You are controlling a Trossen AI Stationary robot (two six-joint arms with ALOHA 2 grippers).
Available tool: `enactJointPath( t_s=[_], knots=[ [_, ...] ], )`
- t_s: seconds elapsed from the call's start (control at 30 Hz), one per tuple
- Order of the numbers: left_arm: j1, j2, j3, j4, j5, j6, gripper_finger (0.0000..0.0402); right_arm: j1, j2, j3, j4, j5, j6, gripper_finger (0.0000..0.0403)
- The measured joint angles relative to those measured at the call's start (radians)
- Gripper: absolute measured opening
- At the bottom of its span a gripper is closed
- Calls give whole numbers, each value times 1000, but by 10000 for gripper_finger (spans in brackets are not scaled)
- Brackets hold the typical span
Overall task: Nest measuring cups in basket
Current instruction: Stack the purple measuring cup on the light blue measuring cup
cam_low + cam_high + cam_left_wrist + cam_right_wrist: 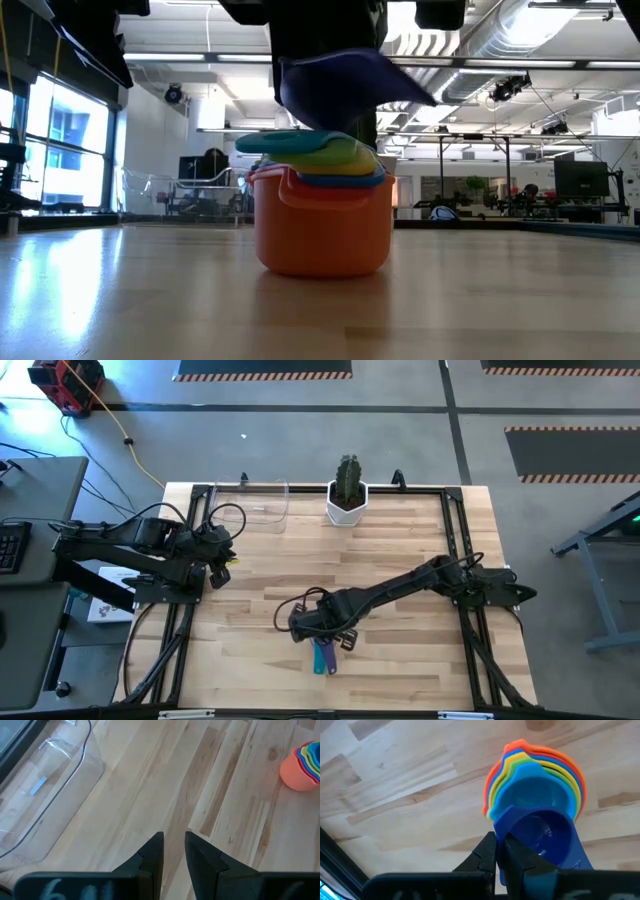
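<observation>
A blue cup (542,837) hung tilted just above a stack (322,205) of nested cups, apart from it in the low view. The right gripper (498,851) had its fingers pressed together on the blue cup's rim, with the bowl lying just beyond the fingertips and over the stack. The stack stood on the table (400,660) near its front edge, about midway across. Its outer cup was orange (322,235); inside it the rims of a red, a blue, a yellow, a green and a teal cup showed, so six were nested and the held blue made seven. From above the right arm covered nearly all of the stack, leaving only handles sticking out. One clear basket (250,503) sat at the far left of the table, well apart from the cups; its walls were hard to trace against the wood. One cactus pot (347,500) stood at the far edge, right of the basket. The left gripper (174,845) waited at the left side near the basket, fingers slightly apart and holding nothing.
</observation>
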Motion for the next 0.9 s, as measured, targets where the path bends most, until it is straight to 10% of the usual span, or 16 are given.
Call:
enactJointPath(
  t_s=[0.6,0.9],
  knots=[
    [0,0,0,-1,5,27,70,-19,0,0,-1,-30,-27,66],
    [-24,0,0,0,189,21,70,-40,-19,2,-38,-22,-197,67]
  ],
)
